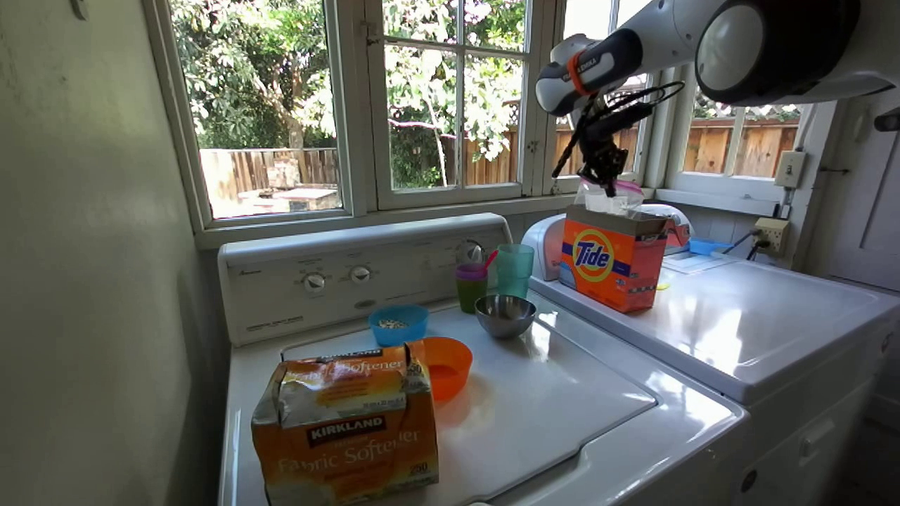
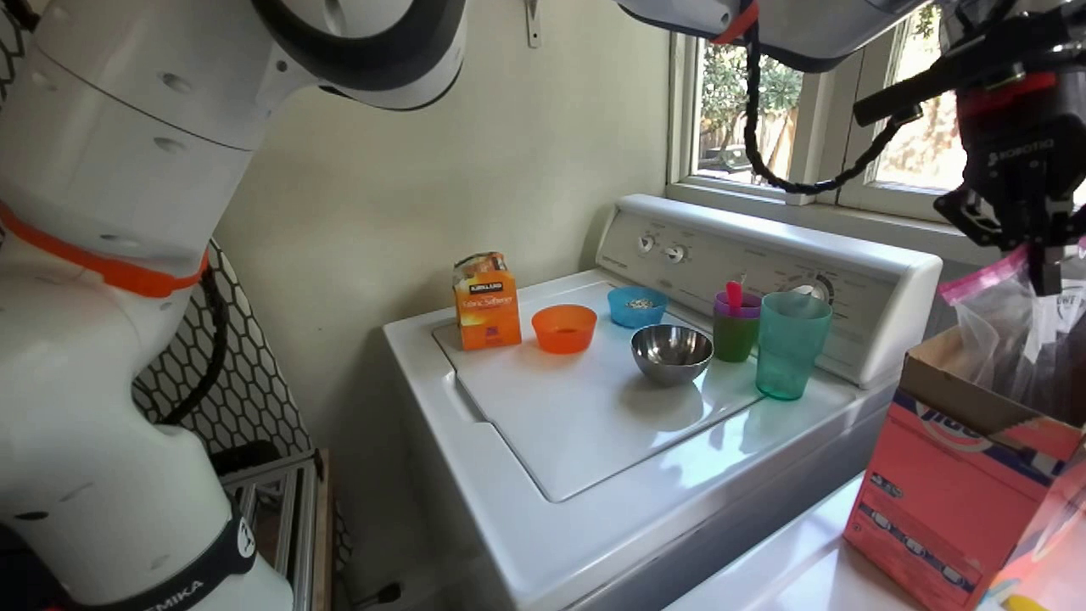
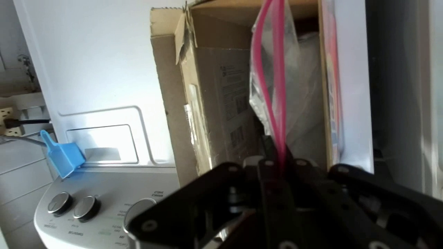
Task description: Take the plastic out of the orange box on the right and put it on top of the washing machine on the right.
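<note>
The plastic bag [image 2: 988, 352] is partly inside the orange box [image 1: 598, 263], its top clear of the rim and its lower part within. The box stands on the washing machine [image 1: 766, 302], close to the edge facing the neighbouring white machine [image 1: 534, 414] and toward the corner by the control panel [image 3: 107, 214]. The jaws are closed together on the bag's pink strip [image 3: 279, 69], as the wrist view shows.

Handling, as assessed: light, limp and slick. The film is thin and creased, and is expected to fold rather than hold a shape. A white printed patch [image 2: 1067, 312] shows on or in the bag; which of the two cannot be told, so any added weight is undetermined. The strip is judged the firmest part and the correct place to hold. Loose film lower down may slip or tear. The ragged cardboard flap [image 3: 174, 114] at the box rim is a possible snag; a straight upward pull appears advisable.

Orientation: the mouth is uppermost. The strip runs from the jaws away from the control panel, roughly parallel to the edge facing the neighbouring white machine; its two lips stand apart midway and meet at the jaws. Below it the film hangs down into the box. The long axis is judged near upright; the bottom end is hidden, so this is not confirmed.
</note>
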Tool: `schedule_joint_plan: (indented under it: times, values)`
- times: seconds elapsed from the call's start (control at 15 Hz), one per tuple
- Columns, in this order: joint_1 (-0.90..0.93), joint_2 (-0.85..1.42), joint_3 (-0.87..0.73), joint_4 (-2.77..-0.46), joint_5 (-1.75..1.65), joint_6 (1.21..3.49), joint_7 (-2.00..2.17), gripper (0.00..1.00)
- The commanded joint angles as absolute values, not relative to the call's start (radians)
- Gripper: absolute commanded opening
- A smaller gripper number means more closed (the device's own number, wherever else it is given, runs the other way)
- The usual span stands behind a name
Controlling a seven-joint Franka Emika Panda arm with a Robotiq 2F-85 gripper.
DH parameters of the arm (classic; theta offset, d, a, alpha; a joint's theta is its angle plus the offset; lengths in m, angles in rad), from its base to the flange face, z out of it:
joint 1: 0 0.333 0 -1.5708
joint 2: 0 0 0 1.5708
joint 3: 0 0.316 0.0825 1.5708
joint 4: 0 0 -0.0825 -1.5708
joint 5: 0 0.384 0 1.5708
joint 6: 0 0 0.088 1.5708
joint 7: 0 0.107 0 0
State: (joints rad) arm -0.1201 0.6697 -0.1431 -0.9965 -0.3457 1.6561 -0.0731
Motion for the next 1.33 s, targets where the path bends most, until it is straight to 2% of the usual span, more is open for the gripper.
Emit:
schedule_joint_plan:
  times: [0.0,0.8,1.27]
  values:
    - [-0.094,0.586,-0.161,-1.044,-0.378,1.677,-0.004,0.00]
    - [-0.008,0.248,-0.199,-1.158,-0.505,1.721,0.401,0.00]
    - [0.037,-0.004,-0.182,-1.406,-0.593,1.700,0.826,0.00]
